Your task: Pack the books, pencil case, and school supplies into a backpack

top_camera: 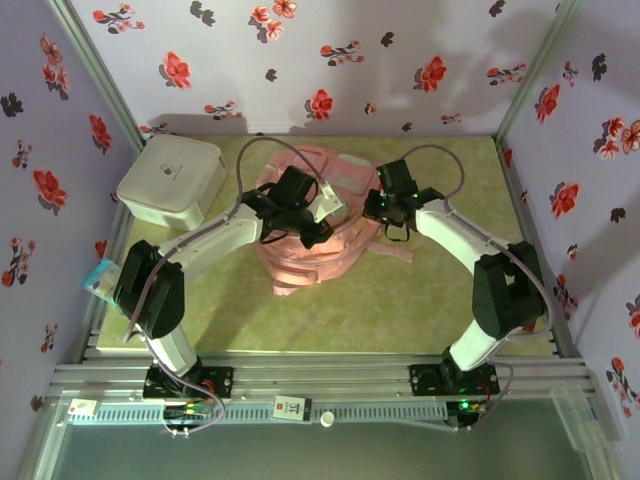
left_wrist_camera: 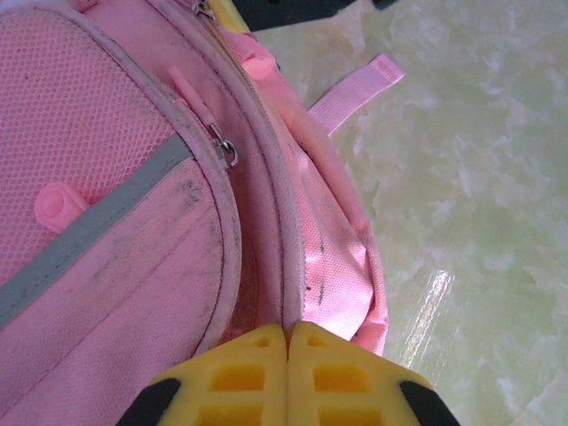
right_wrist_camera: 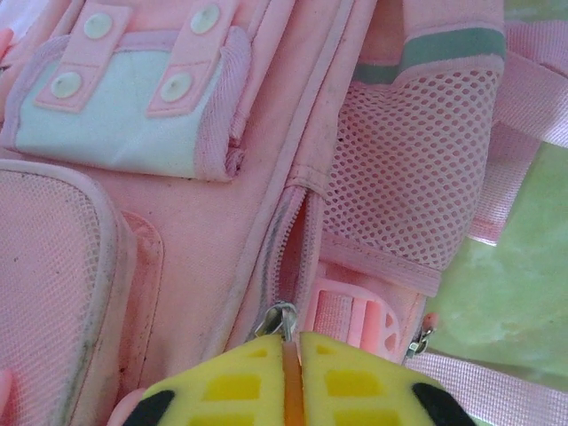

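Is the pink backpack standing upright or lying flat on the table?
Lying flat: the backpack rests on its back, its front pockets facing up toward the top camera.

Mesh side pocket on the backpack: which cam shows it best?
Right wrist: the mesh side pocket is close up, weave and grey-green top band clear. Top external has the backpack small and partly covered, pocket too small to tell. Left wrist gives its front panel and a zip pull.
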Controlling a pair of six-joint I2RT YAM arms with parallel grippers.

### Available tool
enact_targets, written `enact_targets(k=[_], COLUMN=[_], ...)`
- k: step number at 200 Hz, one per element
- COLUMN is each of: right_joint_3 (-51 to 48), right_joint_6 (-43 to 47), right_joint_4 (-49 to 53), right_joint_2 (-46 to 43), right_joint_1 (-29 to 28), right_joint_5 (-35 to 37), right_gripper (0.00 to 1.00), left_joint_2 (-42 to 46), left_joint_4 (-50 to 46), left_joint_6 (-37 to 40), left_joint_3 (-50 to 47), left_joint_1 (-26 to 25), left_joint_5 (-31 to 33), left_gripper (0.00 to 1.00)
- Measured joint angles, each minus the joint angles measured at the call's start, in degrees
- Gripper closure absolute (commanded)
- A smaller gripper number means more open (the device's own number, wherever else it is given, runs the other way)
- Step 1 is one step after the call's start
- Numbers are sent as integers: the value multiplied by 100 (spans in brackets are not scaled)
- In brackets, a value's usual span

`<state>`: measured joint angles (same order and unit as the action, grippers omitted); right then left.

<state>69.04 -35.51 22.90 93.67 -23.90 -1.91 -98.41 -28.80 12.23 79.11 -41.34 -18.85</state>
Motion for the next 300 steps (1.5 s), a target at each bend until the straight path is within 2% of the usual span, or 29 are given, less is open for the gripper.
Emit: enact_targets(k=[12,21,41,61,105,136,166,198,254,300], right_joint_3=[50,70,50,-63,-337,-382,-363,-168,302,280], right_joint_6=[68,155,343,514,704,809,1008,1180,1445,1569], right_joint_4=[-2,-4,11,-70,-479,-612,-682,-675,-638,-442], right_joint_2=[0,-15,-190,-566,-920,-767,-463,-7,525,557], right_joint_1=[105,221,446,474,396,210,-57,-168,-201,-278], right_joint_5=[35,70,33,-243,-1268,-1751,-1985,-2065,-2107,-2234], right_gripper=[71,65,49,40,38,38,35,29,27,27], left_joint_2=[2,11,59,160,564,885,1001,1001,999,903], left_joint_4=[-48,-92,-125,-133,68,566,911,1019,1128,1130], left_joint_6=[0,-2,-74,-275,-754,-1458,-2168,-2686,-3051,-3193], left_joint_3=[-2,-7,-33,-48,-170,-610,-1051,-1145,-1145,-1123], left_joint_1=[9,15,37,48,238,769,1202,1364,1399,1399], left_joint_5=[-28,-50,-74,-140,-284,-258,37,278,476,496], left_gripper=[100,92,85,73,45,35,32,31,31,31])
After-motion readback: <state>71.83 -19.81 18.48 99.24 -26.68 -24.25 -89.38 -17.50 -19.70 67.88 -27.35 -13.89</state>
